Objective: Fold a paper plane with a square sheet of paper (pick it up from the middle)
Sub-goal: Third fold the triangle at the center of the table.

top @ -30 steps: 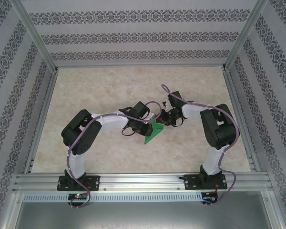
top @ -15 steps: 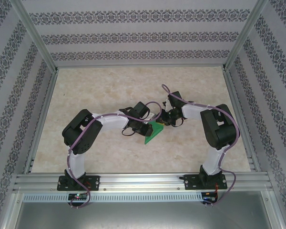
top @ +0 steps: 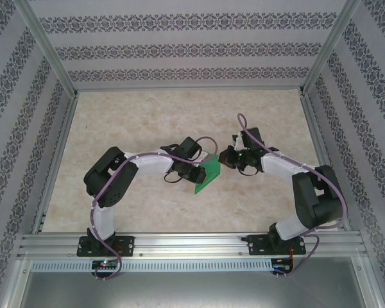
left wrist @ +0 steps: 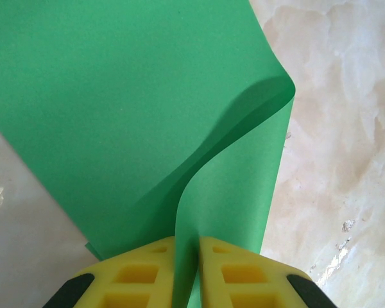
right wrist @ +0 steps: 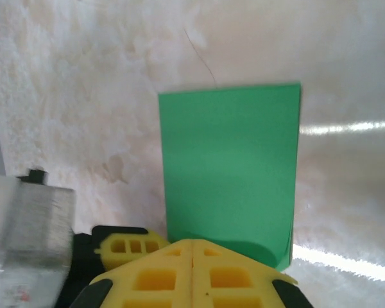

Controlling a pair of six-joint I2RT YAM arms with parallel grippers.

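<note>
Yellow fingers (left wrist: 141,273) of the left end effector (left wrist: 187,266) are nearly closed, pinching one edge of the green sheet of paper (top: 208,174). The sheet is doubled over, its fold bulging loosely. It sits mid-bench (top: 128,122) between the arms, with its long axis running from near-left to far-right in the top view. Just beside its far end, the right end effector (right wrist: 191,263) has its fingers pressed together and grips nothing.

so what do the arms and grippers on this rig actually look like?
The left arm and right arm match: black joint housings, white link shells, a purple cable routed along each. The left gripper and right gripper have yellow fingers with rectangular pockets and black outer corners.
</note>
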